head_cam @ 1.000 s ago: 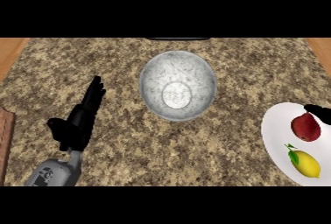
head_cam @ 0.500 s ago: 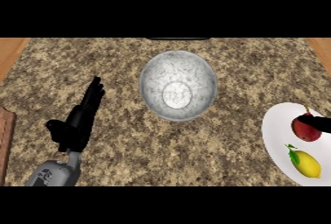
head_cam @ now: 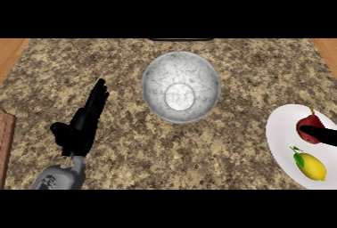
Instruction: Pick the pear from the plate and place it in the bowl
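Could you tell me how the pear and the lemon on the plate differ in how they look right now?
The pear is dark red with a thin stem pointing up; the lemon is yellow with a green leaf. The pear lies farther from the robot, with the right hand partly across it; nothing touches the lemon. Both lie on the white plate.

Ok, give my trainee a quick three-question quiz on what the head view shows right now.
1. True or false: the pear already lies in the bowl.
2. Which fruit shares the white plate with the pear: A) lemon, B) banana, C) orange?
3. Which hand is at the pear?

Key:
1. False; it sits on the plate, at the view's right.
2. A.
3. The right hand, a dark finger showing across the pear at the view's right edge; the left hand rests open over the counter.
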